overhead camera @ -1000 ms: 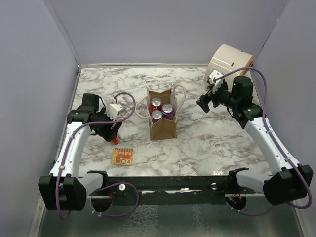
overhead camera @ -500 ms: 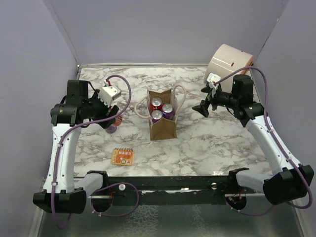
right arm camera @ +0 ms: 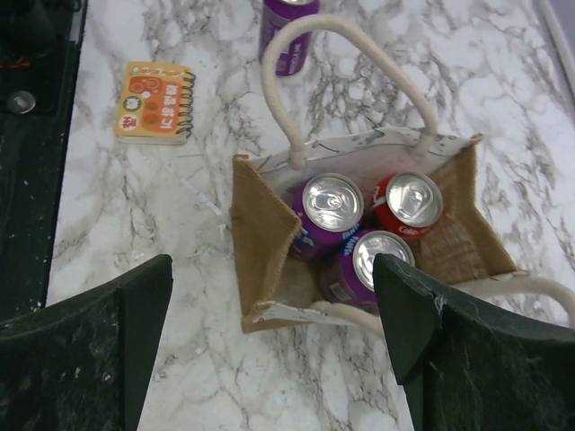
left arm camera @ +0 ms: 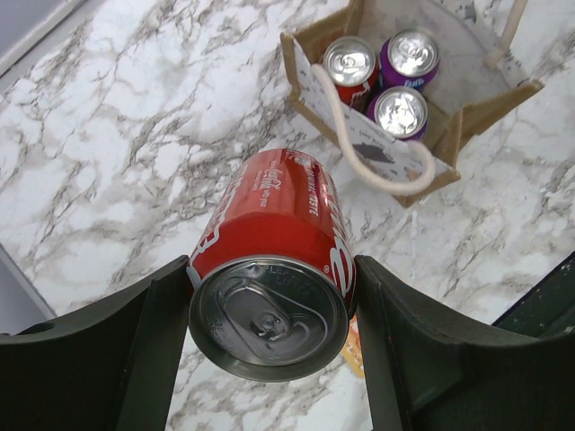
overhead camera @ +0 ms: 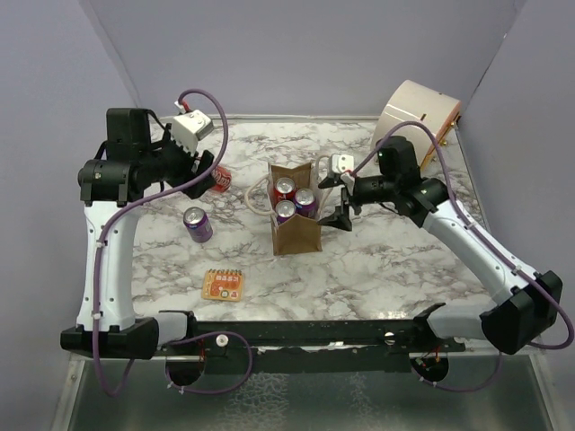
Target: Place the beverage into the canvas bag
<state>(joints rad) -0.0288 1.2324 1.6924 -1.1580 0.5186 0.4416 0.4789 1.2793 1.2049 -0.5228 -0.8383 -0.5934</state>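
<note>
3 cans (right arm camera: 364, 224) sit in the bag (overhead camera: 296, 235) at table centre. Your L gripper (overhead camera: 208, 176) clamps a red can (left arm camera: 274, 233), raised nr the far-left corner. Purple can (overhead camera: 198, 224) left on table. R gripper (overhead camera: 340, 203) is wide open beside bag.

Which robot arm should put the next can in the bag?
Left. The left gripper holds the red can up in the air, left of the canvas bag. The right gripper sits open and empty beside the bag, so it would first have to fetch a can.
</note>
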